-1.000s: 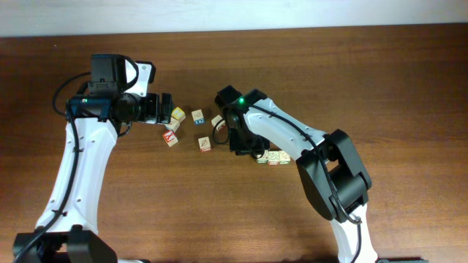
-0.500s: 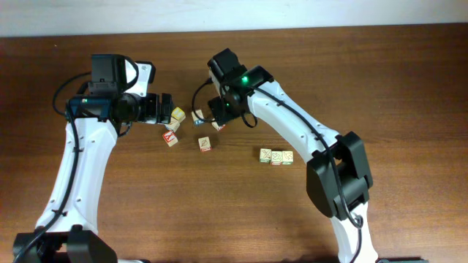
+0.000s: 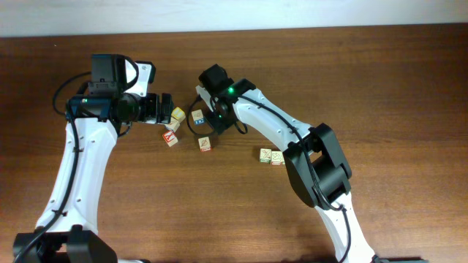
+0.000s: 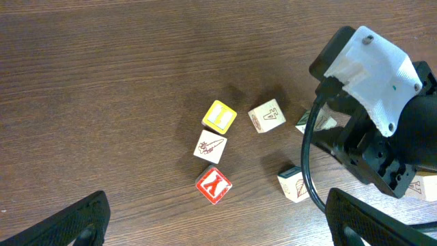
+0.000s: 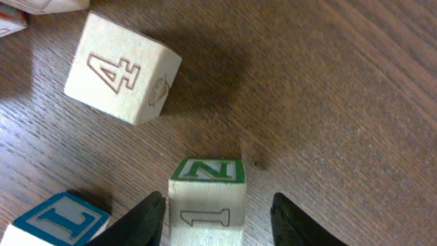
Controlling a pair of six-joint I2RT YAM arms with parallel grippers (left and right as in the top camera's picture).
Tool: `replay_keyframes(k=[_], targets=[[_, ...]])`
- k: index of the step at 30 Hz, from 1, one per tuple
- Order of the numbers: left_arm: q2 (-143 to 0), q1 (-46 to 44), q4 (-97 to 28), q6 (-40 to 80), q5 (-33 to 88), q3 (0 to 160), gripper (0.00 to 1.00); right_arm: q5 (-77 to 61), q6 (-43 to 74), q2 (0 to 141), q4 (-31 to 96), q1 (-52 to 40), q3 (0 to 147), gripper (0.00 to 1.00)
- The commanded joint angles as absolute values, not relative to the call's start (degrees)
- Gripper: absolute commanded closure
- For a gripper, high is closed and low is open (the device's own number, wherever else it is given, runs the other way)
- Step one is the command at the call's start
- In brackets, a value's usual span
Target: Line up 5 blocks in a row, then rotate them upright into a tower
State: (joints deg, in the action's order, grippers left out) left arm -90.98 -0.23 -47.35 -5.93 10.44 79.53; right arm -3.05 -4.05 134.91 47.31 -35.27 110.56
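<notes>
Overhead-hidden N block (image 5: pixel 207 198) between right jaws

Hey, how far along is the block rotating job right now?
Three blocks lined up by the right arm look done. The right gripper straddles the green N block, its jaws not closed on it. The 4 block nearby seems left to do, perhaps with others.

Green-framed N and brown 1 are shown on the pale N block (image 5: pixel 207 198); a brown 4 is stamped on the 4 block (image 5: pixel 123 68); a pale Y on red is spotted on the Y cube (image 4: pixel 214 184).
</notes>
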Motion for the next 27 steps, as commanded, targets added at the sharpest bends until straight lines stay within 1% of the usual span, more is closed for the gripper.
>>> replay_keyframes(k=[1,2,5,7,9,11,15,20,22,24,25,27], targets=[[-91.18,-0.21,-47.24,-5.19,10.2,80.77,0.01,-2.42,-0.45,135.41,46.96,-35.62,110.8,0.61],[-91.18,-0.21,-47.24,-5.19,10.2,80.77,0.01,-2.28,1.45,135.39,47.18,-35.62,110.8,0.66],[-91.18,-0.21,-47.24,-5.19,10.2,80.77,0.01,-2.33,10.11,135.35,50.83,-35.62,112.09,0.73],[-91.18,-0.21,-47.24,-5.19,10.2,80.77,0.01,-2.98,15.73,135.24,55.29,-35.62,114.04,0.74],[-91.18,-0.21,-47.24,-5.19,10.2,80.77,0.01,-10.11,18.41,135.04,59.7,-35.4,115.9,0.81],[-91.18,-0.21,-47.24,-5.19,10.2,80.77,0.01,-18.98,18.96,135.06,60.36,-34.39,115.5,0.82],[-91.18,-0.21,-47.24,-5.19,10.2,80.77,0.01,-27.24,18.96,135.06,57.1,-32.05,111.59,0.82],[-91.18,-0.21,-47.24,-5.19,10.2,80.77,0.01,-28.64,19.88,135.06,54.19,-29.45,105.93,0.81],[-91.18,-0.21,-47.24,-5.19,10.2,80.77,0.01,-26.72,19.88,135.06,54.65,-28.95,105.41,0.73],[-91.18,-0.21,-47.24,-5.19,10.2,80.77,0.01,-23.29,19.94,135.06,55.88,-28.73,105.43,0.6],[-91.18,-0.21,-47.24,-5.19,10.2,80.77,0.01,-21.61,20.03,135.06,56.4,-28.73,105.43,0.55],[-91.18,-0.21,-47.24,-5.19,10.2,80.77,0.01,-17.28,20.05,134.98,57.84,-28.47,105.43,0.5]])
